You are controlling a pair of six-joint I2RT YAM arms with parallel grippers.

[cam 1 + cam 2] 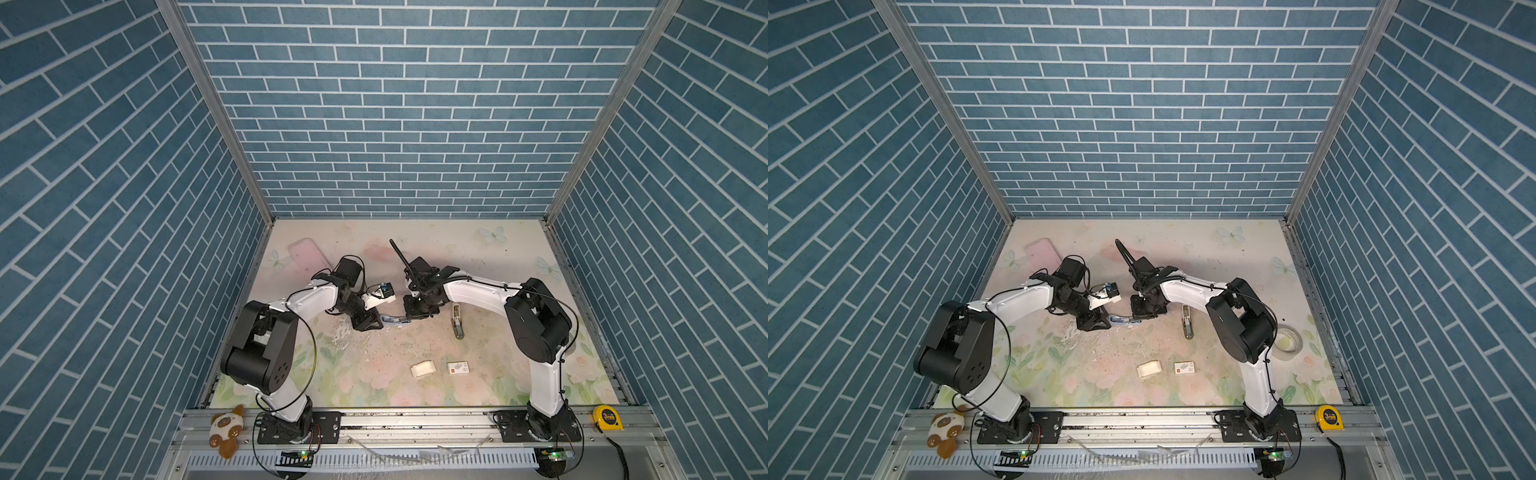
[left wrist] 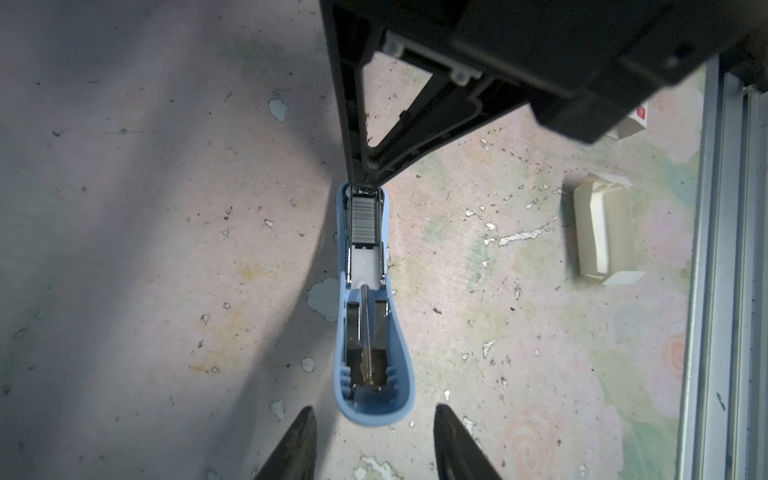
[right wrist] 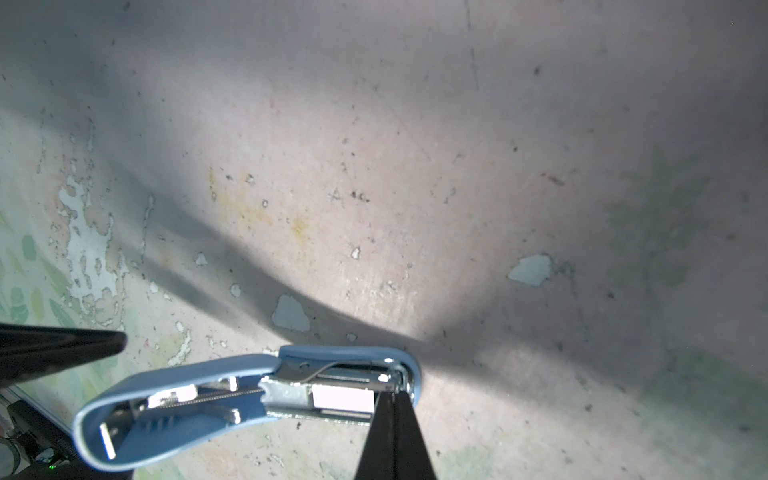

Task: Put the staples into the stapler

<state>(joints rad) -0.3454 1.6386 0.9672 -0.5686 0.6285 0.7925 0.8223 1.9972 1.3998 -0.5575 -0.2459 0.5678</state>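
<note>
Pink-and-green flowered tabletop point(image 1: 374, 386) carries a blue stapler point(image 2: 370, 332), lying opened, its long axis running from one arm towards the other. Its rounded rear end sits just ahead of the left pincer point(image 2: 374, 446), whose jaws stand apart on either side without touching it. The right pincer point(image 3: 392, 415), closed to a point, is the nearer, meeting the front end where the silvery staples point(image 2: 365, 218) lie in the channel.

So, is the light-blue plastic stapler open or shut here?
Open. The light-blue plastic stapler shows its bare metal channel and spring, with a silvery staple strip lying in it.
</note>
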